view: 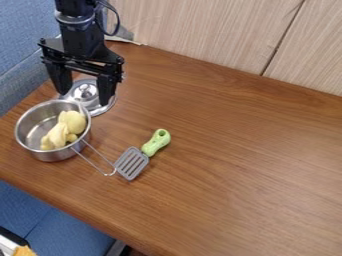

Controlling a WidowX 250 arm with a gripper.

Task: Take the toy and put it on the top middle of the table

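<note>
- Pincer [83, 97]: fingers wide apart.
- Pot [53, 154]: below and left of pincer, wire handle slanting right.
- Yellow toy [69, 129]: inside pot, below pincer.
- Lid [85, 91]: seen between pincer's fingers.
- Green-handled spatula [153, 145]: below and right of pincer.

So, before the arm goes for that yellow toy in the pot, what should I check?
1. Gripper open: ok, its fingers stand apart.
2. Gripper lined up over the yellow toy: not ok, it hangs by the metal lid.
3. Toy uncovered: ok, the pot has its lid off.
4. Spatula away from the top middle of the table: ok, it lies beside the pot's wire handle.
5. Pot steady during the lift: cannot tell.
</note>
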